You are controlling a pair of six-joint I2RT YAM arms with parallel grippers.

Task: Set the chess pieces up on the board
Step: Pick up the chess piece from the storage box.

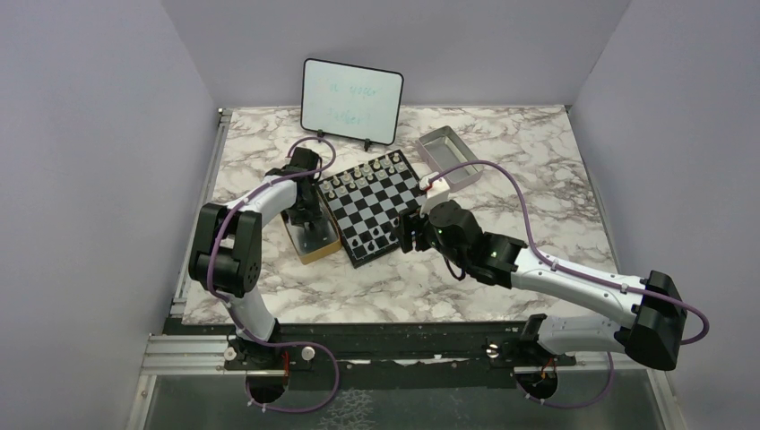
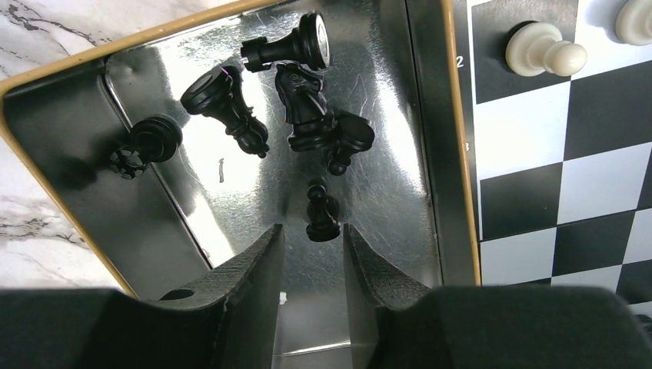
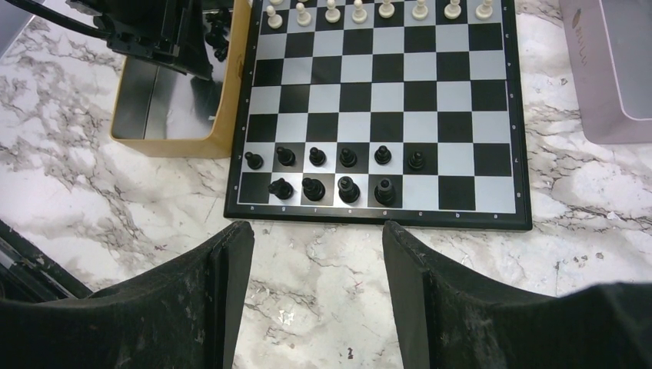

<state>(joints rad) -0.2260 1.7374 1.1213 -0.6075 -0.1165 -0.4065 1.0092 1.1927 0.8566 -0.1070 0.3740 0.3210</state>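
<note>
Tan wood framed the metal-lined box on the left of the marble surface. The left tool reached down into it with its fingers apart. A black pawn sat at the mouth of that gap, its base just between the tips. Whether either finger touched it could not be told. Several more black chess pieces lay scattered on the box floor beyond it, a knight among them.

Just right of the box lay the board, close against its side. Ten black pieces stood on its two nearest rows, six in a line on the second row and four on the edge row, all toward the board's left. Pale pieces lined the far side.

The right tool hovered over bare marble at the board's near edge, its fingers wide apart and holding nothing. A grey tray sat off the board's far right corner.
</note>
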